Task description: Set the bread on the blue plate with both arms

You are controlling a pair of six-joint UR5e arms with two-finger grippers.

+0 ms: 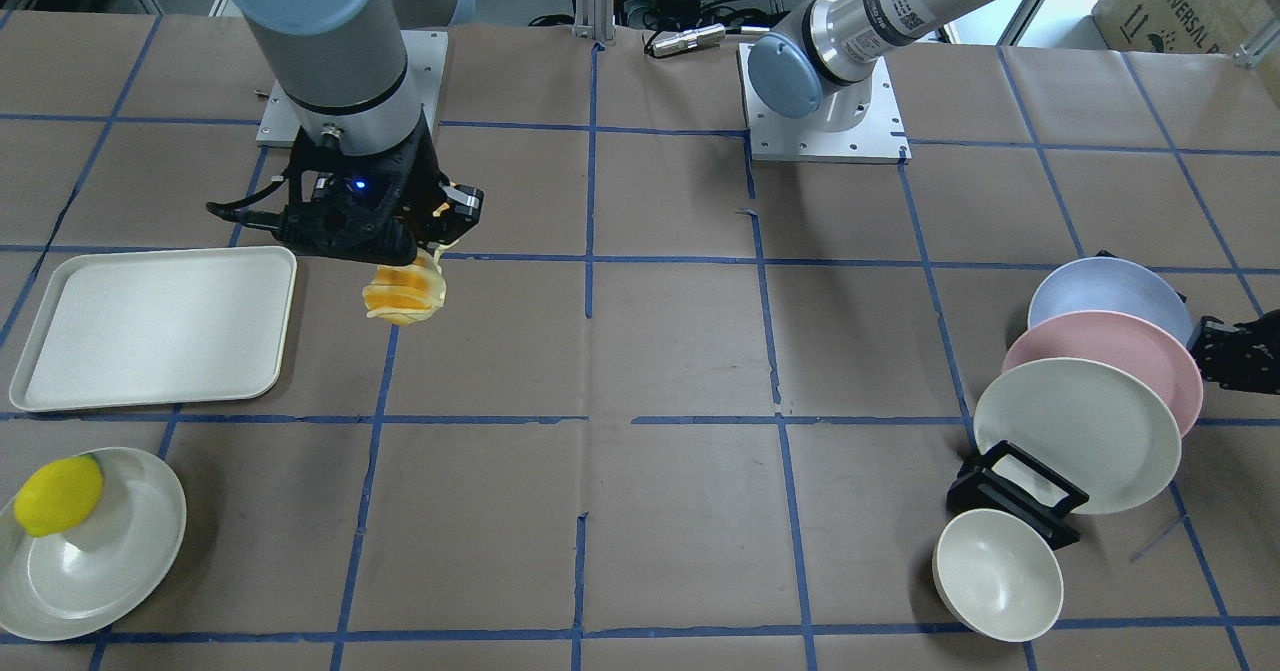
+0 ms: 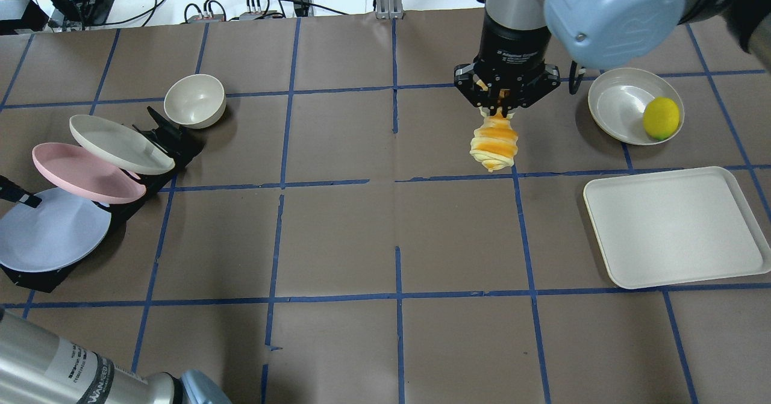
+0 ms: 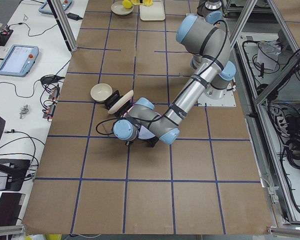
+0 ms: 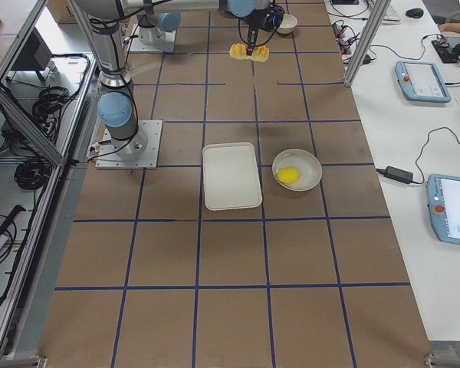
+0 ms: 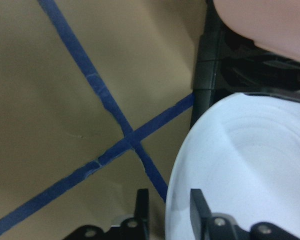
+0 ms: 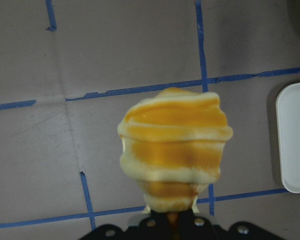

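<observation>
1 bread (image 2: 494,142) — 1 lemon (image 2: 661,118) | 1 tray (image 2: 674,229) | 1 bowl (image 2: 194,100) | 4 plates (image 2: 51,232) (image 2: 84,172) (image 2: 117,142) (image 2: 620,100) — 2 arms (image 2: 608,6) (image 2: 60,362)

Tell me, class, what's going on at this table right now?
The right gripper holds the bread by one end, lifted above the table, with the cream tray and the lemon off to one side. On the far side of the table, the left gripper is at the blue plate, which leans in a black rack beside the pink plate. Its fingers straddle the rim with a gap. The bread is not yet on the plate.
</observation>
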